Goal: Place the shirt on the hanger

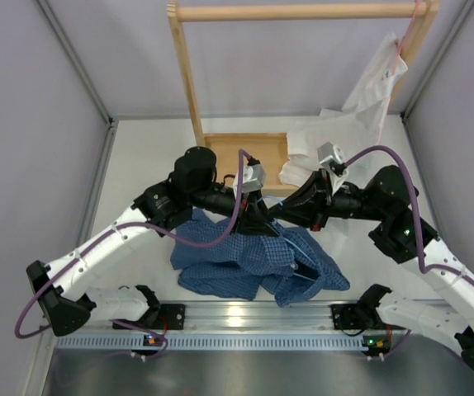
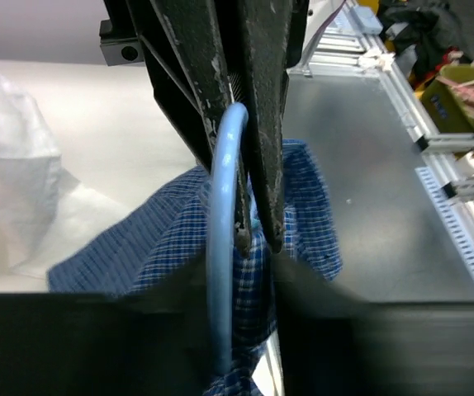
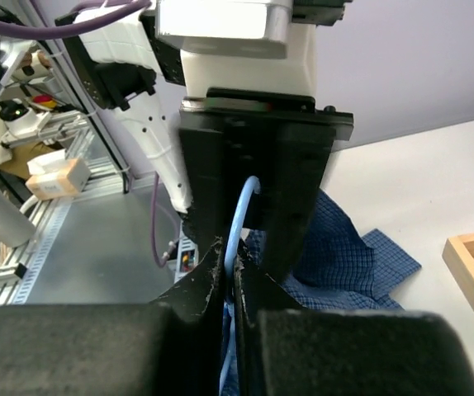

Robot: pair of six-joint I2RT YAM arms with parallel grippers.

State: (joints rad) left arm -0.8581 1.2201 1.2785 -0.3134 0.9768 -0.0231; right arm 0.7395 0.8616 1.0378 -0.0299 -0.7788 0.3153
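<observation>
As the left gripper (image 1: 262, 216) opens and the right gripper (image 1: 283, 213) clamps closed on the hanger (image 1: 301, 250) at mid-table, its wire runs near-right from the jaws over the shirt (image 1: 229, 264), crumpled just nearer.

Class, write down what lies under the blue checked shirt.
The white table shows around the shirt. The light blue hanger shows over its folds; whatever lies beneath the crumpled cloth is covered.
</observation>
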